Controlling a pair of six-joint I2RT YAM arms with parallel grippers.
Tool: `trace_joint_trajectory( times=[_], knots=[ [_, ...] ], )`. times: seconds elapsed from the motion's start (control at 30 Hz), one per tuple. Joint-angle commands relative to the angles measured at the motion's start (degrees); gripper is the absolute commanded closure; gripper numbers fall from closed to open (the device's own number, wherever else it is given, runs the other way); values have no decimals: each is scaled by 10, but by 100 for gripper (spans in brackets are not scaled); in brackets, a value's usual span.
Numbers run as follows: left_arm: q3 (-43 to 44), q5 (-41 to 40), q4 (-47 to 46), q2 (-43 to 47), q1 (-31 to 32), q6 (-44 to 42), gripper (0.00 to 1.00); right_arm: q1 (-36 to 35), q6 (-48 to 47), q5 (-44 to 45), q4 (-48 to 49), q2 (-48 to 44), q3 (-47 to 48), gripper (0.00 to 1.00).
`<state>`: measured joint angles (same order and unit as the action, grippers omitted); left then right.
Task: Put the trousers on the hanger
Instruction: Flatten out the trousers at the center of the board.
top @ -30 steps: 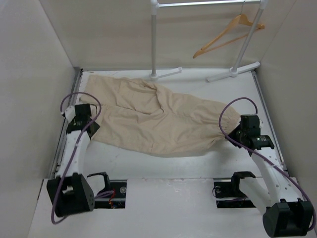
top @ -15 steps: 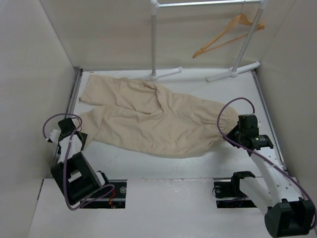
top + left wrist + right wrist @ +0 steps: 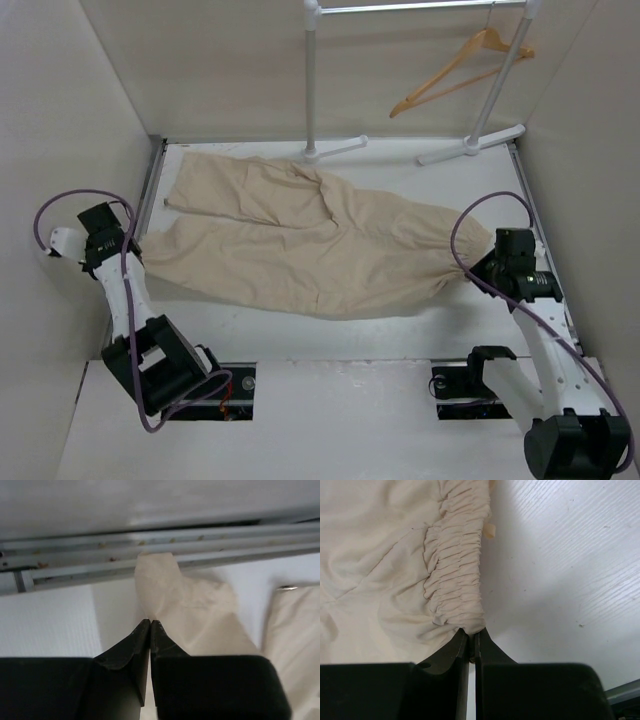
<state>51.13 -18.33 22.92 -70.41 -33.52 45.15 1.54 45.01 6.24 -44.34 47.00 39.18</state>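
Trousers of soft beige cloth (image 3: 300,250) lay spread across the white table (image 3: 330,335), waist to the right and legs to the left. The left gripper (image 3: 150,622) had its jaws closed on a leg end at the table's left edge. The right gripper (image 3: 471,635) pinched the gathered elastic waistband. The slim orange-tan wooden hanger (image 3: 484,42) hung on the white metal rack (image 3: 311,80) at the far right, well apart from the cloth

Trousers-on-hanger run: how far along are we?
Done: trousers lie spread on the table. In hand: left gripper pinches a leg end, right gripper pinches the elastic waist. Left: lift and drape them over the hanger, hanging bare on the rack.
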Motion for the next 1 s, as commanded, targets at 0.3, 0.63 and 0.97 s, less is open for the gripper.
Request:
trace_joint_trajectory(
  times=[0.3,0.63,0.97],
  knots=[
    [66,-137,133,60,4,-29,90,-64,30,-49,-107,-53,29,99],
    [163,-123,98,19,273,-31,39,-198,44,22,-185,-123,59,36],
    [160,-101,6,-135,769,-2,43,53,-19,25,11,32,46,38]
  ],
)
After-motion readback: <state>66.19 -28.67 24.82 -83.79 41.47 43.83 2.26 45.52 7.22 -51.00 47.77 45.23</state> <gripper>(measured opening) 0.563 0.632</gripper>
